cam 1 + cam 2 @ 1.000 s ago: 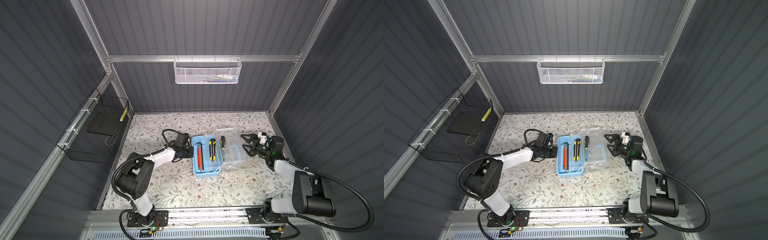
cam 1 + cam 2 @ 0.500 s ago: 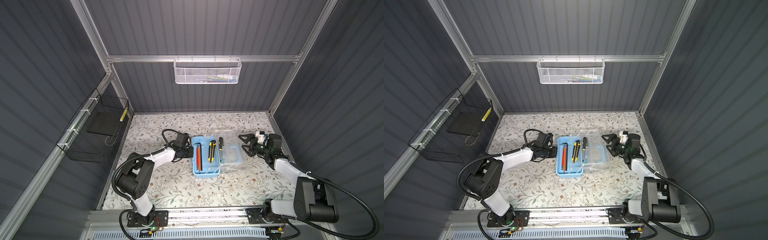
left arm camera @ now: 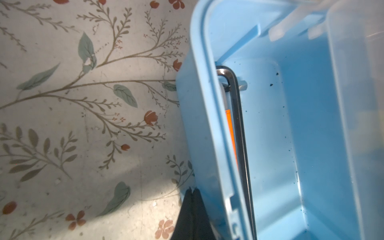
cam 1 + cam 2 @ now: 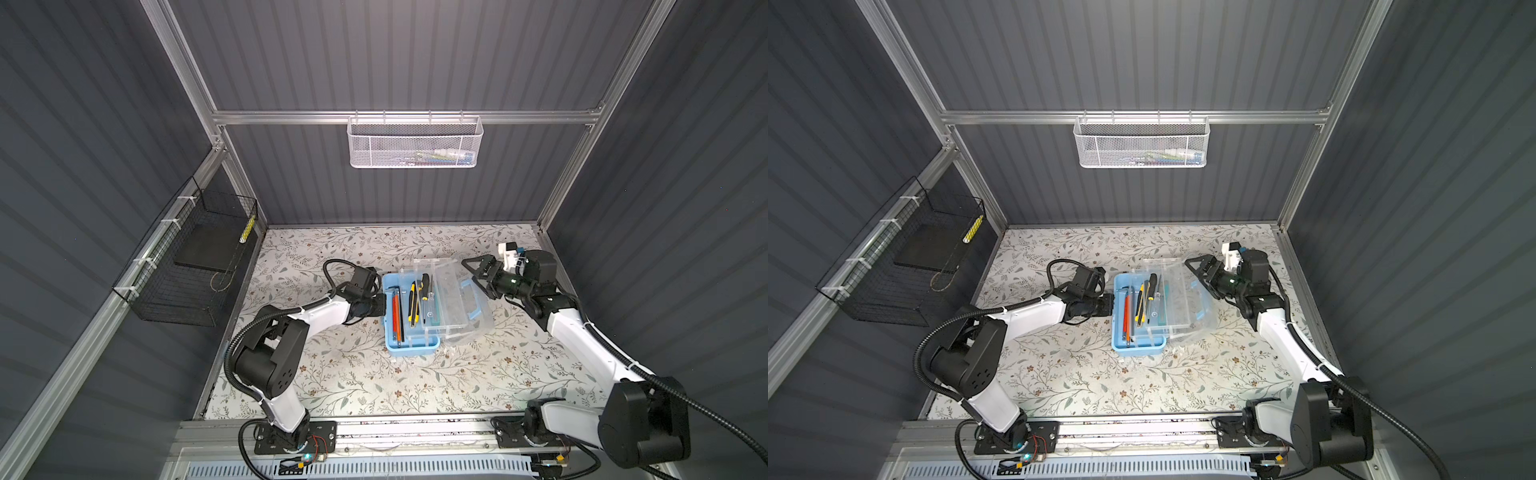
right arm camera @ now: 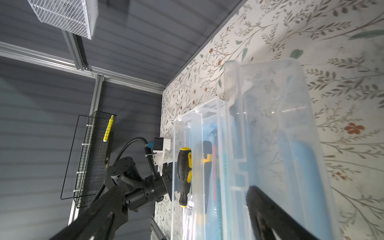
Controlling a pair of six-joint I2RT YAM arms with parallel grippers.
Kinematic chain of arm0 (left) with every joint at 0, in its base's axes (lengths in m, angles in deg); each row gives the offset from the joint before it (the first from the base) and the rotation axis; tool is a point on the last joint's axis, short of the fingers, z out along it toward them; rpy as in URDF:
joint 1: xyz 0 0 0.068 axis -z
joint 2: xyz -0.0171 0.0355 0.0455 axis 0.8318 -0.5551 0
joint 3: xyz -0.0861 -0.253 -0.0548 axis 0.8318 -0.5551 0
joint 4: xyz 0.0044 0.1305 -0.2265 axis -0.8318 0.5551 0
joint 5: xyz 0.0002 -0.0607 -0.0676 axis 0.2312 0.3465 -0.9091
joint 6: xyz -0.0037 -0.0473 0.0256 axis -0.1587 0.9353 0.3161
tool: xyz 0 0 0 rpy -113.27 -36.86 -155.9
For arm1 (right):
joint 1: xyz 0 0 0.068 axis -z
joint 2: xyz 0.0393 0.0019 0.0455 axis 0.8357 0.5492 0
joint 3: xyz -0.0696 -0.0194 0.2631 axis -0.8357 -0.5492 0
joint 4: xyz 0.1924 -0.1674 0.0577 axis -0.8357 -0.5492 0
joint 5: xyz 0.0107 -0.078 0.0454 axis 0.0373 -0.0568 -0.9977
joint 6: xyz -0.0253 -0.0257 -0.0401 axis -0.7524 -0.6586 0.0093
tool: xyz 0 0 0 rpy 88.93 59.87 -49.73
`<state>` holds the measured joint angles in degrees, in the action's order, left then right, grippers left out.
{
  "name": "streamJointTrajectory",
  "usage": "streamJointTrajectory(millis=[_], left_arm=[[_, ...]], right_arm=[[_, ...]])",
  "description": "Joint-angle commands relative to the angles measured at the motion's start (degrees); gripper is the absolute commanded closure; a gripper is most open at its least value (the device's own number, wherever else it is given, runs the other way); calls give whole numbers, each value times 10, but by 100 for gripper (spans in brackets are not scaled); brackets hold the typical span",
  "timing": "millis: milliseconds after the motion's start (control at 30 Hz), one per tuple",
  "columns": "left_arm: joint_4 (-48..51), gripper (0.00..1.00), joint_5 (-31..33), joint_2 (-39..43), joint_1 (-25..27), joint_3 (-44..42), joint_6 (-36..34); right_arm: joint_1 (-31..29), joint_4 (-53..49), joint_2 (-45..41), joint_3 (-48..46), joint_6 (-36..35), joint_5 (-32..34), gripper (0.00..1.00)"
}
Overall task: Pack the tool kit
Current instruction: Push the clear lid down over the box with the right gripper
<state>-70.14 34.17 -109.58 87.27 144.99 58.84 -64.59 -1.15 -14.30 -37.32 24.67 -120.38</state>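
Note:
The tool kit's light-blue box (image 4: 411,347) (image 4: 1138,349) stands mid-table. Its clear lid (image 4: 453,291) (image 4: 1183,291) is tilted up on the right side, with the blue handle (image 4: 471,297) on its outer face. Inside lie an orange tool (image 3: 231,133), a hex key (image 3: 239,124), a yellow-black knife (image 4: 412,303) and a black-yellow screwdriver (image 4: 424,286) (image 5: 184,166). My left gripper (image 4: 381,302) (image 3: 192,189) is shut, its tips against the box's left wall. My right gripper (image 4: 478,277) (image 4: 1200,276) is open just behind the lid; one of its fingers (image 5: 268,209) shows through the clear plastic.
A white mesh basket (image 4: 415,143) hangs on the back wall. A black wire basket (image 4: 195,262) holding a yellow item (image 4: 248,227) hangs on the left wall. The floral table cover (image 4: 374,386) runs in front of the box.
The clear lid has swung up from lying flat on the right toward the box. My open right gripper has moved left with it. The left gripper has stayed at the box wall.

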Motion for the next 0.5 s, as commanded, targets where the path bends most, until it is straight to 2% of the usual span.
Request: streamJointTrajectory(millis=[0,267,467], left_arm=[[-42,100,-64,32,21,-3,5],[11,100,-15,76,15,-1,-18],[83,100,54,127,-1,-2,-19]], right_arm=[[-49,-91,14,2,-1,-20,5],[-133,-147,30,58,-21,45,5],[-195,-168,55,89,-25,93,5]])
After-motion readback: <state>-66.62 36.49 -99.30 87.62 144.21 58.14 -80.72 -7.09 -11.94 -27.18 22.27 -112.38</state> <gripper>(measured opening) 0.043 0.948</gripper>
